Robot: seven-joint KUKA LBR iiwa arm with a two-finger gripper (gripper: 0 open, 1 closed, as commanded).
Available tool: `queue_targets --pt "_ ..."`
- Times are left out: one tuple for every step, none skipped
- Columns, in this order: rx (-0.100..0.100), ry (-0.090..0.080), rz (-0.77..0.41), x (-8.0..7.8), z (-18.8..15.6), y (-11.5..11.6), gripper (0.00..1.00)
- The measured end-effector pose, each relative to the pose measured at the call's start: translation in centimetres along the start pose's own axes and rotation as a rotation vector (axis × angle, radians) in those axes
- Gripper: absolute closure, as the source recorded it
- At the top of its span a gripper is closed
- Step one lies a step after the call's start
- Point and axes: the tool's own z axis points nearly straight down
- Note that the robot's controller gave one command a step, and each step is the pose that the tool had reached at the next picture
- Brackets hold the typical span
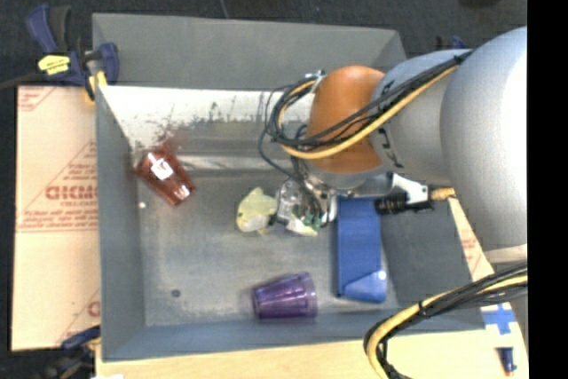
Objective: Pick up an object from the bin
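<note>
Camera view: gripper [300,210] low at bin [177,271] centre, just beside pale-yellow lump [256,211], prob. set for top-down grab; open/shut hidden under orange cover [342,115], cannot tell; blue block [358,253] near, purple cup [284,296] & red cup [164,176] well apart.

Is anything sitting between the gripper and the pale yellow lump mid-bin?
Nothing visible does. The gripper is close beside the pale yellow lump; the blue block and the purple cup lie outside that gap.
</note>
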Motion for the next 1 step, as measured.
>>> queue_targets --pt "-0.002 -0.003 -0.003 -0.14 -5.18 0.01 1.00"
